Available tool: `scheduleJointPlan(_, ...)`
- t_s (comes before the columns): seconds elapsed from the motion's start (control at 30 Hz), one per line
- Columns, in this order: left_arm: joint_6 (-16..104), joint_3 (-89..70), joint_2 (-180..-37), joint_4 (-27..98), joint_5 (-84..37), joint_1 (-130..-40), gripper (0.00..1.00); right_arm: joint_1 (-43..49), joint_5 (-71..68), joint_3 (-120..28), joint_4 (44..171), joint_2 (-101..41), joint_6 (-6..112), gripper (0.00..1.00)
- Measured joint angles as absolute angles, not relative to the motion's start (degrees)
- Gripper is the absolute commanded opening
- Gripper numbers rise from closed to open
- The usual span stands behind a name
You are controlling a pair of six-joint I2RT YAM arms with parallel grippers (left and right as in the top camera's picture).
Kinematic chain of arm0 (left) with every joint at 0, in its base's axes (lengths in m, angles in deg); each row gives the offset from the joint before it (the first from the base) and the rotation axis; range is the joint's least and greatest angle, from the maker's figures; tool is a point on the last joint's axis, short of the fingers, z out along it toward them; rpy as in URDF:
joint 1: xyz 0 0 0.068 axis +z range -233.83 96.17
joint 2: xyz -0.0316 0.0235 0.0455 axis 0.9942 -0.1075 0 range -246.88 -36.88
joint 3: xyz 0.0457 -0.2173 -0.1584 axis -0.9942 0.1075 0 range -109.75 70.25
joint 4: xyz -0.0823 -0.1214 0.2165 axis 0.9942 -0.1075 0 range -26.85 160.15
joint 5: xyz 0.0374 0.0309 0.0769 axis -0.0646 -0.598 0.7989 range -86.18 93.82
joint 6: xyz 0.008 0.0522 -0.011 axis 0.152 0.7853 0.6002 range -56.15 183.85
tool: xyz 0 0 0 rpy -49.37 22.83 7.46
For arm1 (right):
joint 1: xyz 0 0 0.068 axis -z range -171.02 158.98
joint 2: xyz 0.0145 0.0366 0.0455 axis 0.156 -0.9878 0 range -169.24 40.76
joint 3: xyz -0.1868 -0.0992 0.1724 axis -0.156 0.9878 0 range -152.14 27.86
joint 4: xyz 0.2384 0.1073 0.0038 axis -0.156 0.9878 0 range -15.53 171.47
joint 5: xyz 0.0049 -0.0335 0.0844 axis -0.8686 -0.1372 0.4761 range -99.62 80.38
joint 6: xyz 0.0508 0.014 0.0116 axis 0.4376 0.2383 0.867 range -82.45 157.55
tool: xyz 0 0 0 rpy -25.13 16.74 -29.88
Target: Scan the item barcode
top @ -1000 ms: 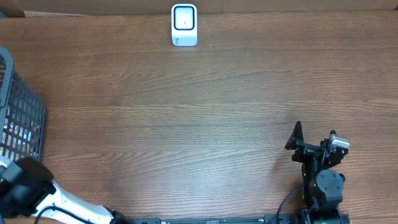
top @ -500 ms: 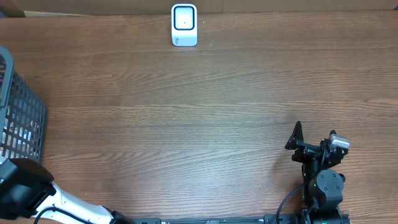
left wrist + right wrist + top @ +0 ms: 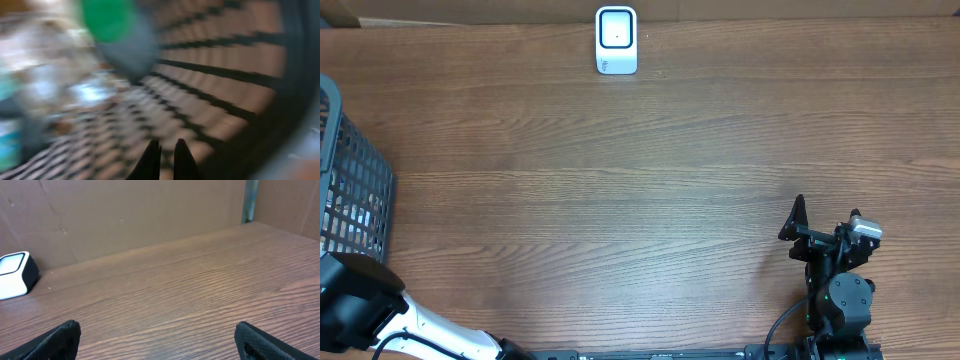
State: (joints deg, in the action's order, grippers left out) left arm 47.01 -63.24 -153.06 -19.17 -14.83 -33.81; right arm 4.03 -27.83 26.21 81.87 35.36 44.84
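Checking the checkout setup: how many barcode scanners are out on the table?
1. The white scanner stands at the far edge, left of centre overhead. Inside the basket at left, blur could hide another.

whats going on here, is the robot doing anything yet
The left gripper is up over the wire basket, fingers shut with nothing visibly between them. Its wrist view is blurred; something green and other items lie in there, too smeared to identify. The right gripper sits open and empty at the near right of the table. The white scanner stands at the far edge, and no item has been brought to it yet.
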Motion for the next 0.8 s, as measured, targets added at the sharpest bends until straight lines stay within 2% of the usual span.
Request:
scheduleJointPlan(0.2,49.0,-65.5,-153.2,-15.4,-39.7,-33.8,0.04,4.0,-27.8,26.2,81.9,35.4,44.8,1.00)
scheduleJointPlan(0.5,46.0,-70.0,-153.2,-18.2,-64.8,-33.9,0.04,4.0,-27.9,26.2,81.9,35.4,44.9,1.00)
scheduleJointPlan(0.67,45.2,-70.1,-153.2,-26.0,-71.0,-35.1,0.04,4.0,-27.8,26.2,81.9,35.4,44.8,1.00)
scheduleJointPlan(0.8,44.5,-70.1,-153.2,-26.4,-71.3,-38.6,0.04,4.0,-27.8,26.2,81.8,35.4,44.9,1.00)
